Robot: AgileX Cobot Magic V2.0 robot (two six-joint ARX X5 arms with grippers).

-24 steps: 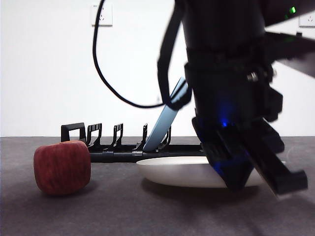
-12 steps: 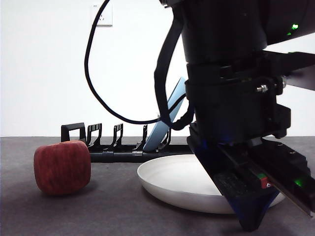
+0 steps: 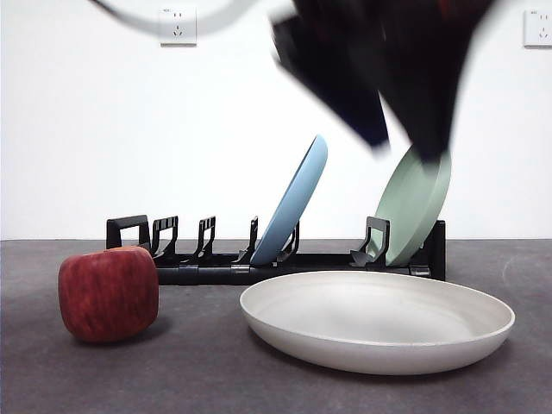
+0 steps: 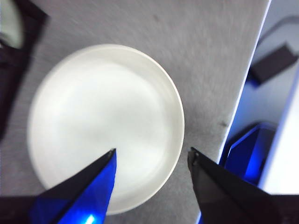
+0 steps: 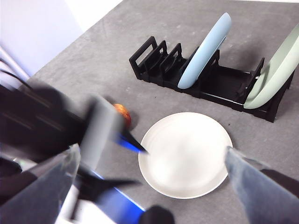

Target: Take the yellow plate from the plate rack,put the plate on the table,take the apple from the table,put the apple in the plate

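The yellow plate (image 3: 377,321), cream and shallow, lies flat on the table (image 3: 198,379) in front of the plate rack (image 3: 216,263). The red apple (image 3: 108,293) sits on the table to its left. My left gripper (image 4: 152,156) is open and empty, raised above the plate (image 4: 105,121); in the front view it is a dark blur (image 3: 379,69) at the top. My right gripper (image 5: 152,150) is open and empty, high above the table, looking down on the plate (image 5: 185,154), the rack (image 5: 219,86) and the apple (image 5: 123,113), which the left arm partly hides.
A blue plate (image 3: 293,203) and a pale green plate (image 3: 418,207) stand tilted in the rack. The table's edge (image 4: 247,88) runs close by the cream plate in the left wrist view. The blurred left arm (image 5: 51,126) crosses the right wrist view.
The left gripper has let go of the cream plate and risen fast off it. The plate, tilted a moment ago, now lies flat. The apple has not moved.
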